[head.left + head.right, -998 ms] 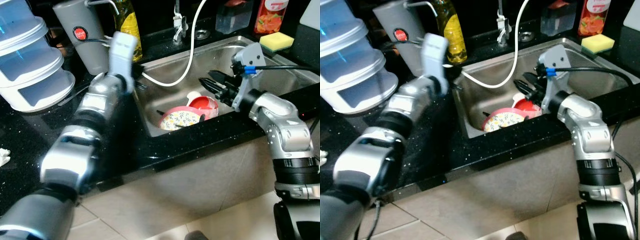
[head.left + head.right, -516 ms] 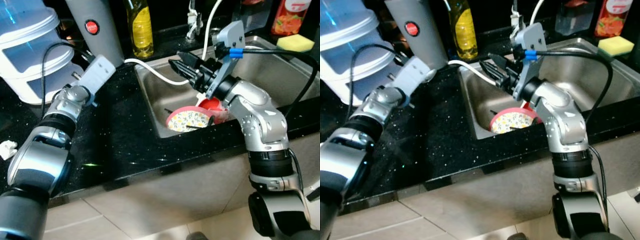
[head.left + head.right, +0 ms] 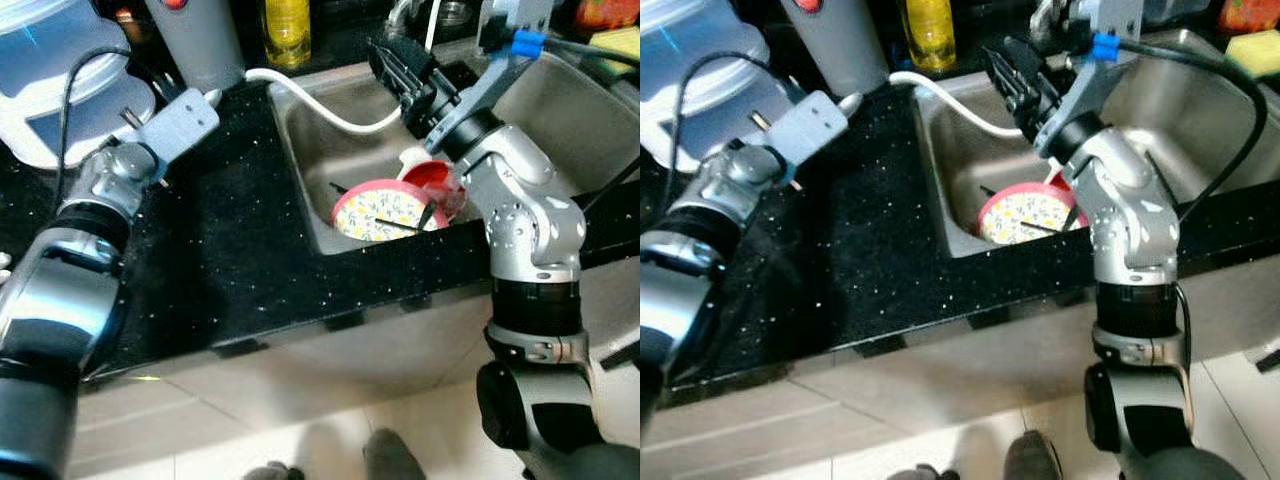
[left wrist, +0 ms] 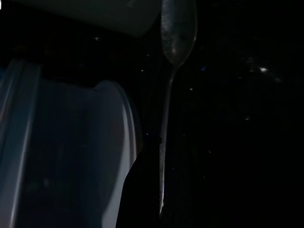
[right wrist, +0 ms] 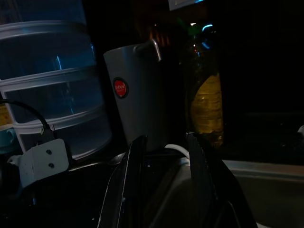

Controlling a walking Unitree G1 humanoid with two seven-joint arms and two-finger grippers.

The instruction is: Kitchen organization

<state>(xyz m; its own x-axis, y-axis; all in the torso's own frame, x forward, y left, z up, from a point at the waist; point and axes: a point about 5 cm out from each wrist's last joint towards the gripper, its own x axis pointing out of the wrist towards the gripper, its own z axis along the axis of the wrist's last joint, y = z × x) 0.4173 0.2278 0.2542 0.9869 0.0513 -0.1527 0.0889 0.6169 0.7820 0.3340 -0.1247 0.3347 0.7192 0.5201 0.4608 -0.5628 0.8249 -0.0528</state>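
My right gripper [image 3: 385,55] hangs open and empty over the back left corner of the steel sink [image 3: 560,110], above the white hose [image 3: 310,95]. In the right wrist view its fingers [image 5: 127,190] stand apart and frame the grey jug [image 5: 137,95] and the yellow bottle [image 5: 206,104]. Down in the sink lie a floral plate [image 3: 378,212], a red bowl [image 3: 442,186] and a white cup [image 3: 412,157]. My left gripper [image 3: 212,100] is stretched over the black counter beside the grey jug [image 3: 200,45]. A metal spoon [image 4: 175,33] shows in the dark left wrist view.
Stacked clear plastic containers [image 3: 50,90] stand at the counter's back left. A yellow sponge [image 3: 622,38] lies behind the sink at the right. The black counter [image 3: 230,260] runs in front of me, with a tiled floor [image 3: 300,430] below it.
The camera has tilted and shifted. My right gripper has risen out of the sink toward its back left corner. My left arm has swung left and lower over the counter.
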